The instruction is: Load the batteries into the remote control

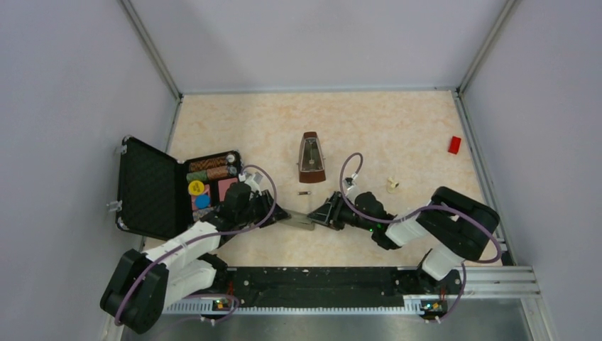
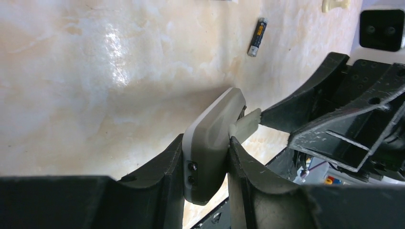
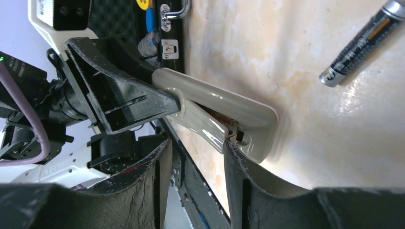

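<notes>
On the pale marbled table (image 1: 397, 135), the remote control (image 2: 215, 119) is held clenched in the left claw (image 2: 206, 143), its battery cover (image 3: 205, 124) half-lifted between the tips of the right claw (image 3: 197, 145), whether gripped cannot be told, while one battery (image 3: 360, 45) lies beyond both claws, so loading appears not yet begun.

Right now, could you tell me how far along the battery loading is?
Done: the left gripper clamps the remote control. In hand: the right gripper straddles the half-lifted cover. Left: one battery lies on the table; I cannot see a second, nor any inside.
</notes>
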Motion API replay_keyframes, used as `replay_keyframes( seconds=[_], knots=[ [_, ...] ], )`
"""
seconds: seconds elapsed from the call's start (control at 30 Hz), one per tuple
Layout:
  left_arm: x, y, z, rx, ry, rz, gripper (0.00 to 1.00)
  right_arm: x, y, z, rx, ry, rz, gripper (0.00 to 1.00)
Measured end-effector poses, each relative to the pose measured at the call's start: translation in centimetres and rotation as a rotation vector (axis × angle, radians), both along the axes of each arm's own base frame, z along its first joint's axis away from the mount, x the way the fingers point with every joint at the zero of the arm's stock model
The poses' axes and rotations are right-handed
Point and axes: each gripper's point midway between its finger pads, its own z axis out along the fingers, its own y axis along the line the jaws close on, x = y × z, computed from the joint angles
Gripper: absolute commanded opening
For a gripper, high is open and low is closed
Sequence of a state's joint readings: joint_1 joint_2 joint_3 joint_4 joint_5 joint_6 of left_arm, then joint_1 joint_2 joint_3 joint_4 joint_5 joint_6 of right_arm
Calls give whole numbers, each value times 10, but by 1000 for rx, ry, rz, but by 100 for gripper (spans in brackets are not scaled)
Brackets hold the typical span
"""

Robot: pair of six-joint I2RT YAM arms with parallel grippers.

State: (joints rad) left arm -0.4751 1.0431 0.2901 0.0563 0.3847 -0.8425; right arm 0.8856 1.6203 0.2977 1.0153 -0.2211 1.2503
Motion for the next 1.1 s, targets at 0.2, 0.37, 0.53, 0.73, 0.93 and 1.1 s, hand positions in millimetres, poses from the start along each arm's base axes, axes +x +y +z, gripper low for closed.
replay_keyframes(
  seconds=[0.2, 0.37, 0.53, 0.73, 0.93, 1.1],
  knots=[
    [6, 4, 0, 21, -10, 31, 0, 8, 0, 22, -9, -37, -27, 43],
    [8, 3, 2, 24, -20, 35, 0, 23, 5, 66, 3, -118, -81, 46],
    [8, 2, 2, 28, -20, 36, 0, 51, -11, 82, -90, -193, -219, 50],
    [8, 2, 3, 33, -15, 35, 0, 64, -36, 50, -304, -180, -297, 54],
    [8, 1, 3, 35, -14, 32, 0, 65, -65, 24, -452, -143, -334, 54],
    [9, 1, 4, 34, -20, 30, 0, 68, -99, 7, -554, -101, -404, 54]
  ],
)
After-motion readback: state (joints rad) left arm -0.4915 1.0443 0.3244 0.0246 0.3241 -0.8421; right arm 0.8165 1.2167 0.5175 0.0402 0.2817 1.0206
